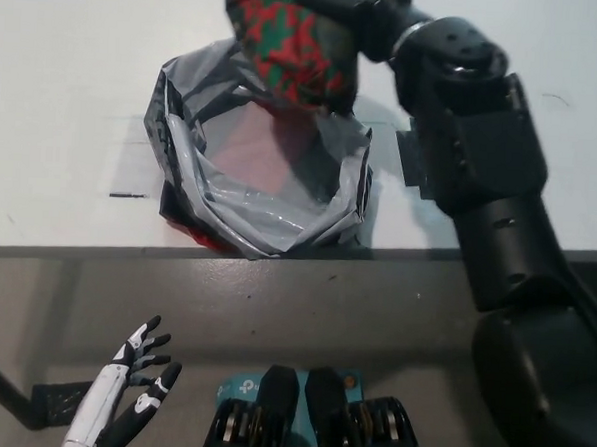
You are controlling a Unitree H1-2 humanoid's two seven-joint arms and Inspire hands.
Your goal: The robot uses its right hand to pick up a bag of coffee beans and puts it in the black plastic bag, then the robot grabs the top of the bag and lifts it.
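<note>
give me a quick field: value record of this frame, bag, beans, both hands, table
coffee bean bag: red and green pattern, held above the far rim of the plastic bag, not yet inside
black plastic bag: open, mouth up, near the table's front edge
right robot hand: black, shut on the coffee bean bag
left robot hand: white, open, resting low, below the table edge
table: white, with a dark tape patch partly hidden by the right arm
</note>
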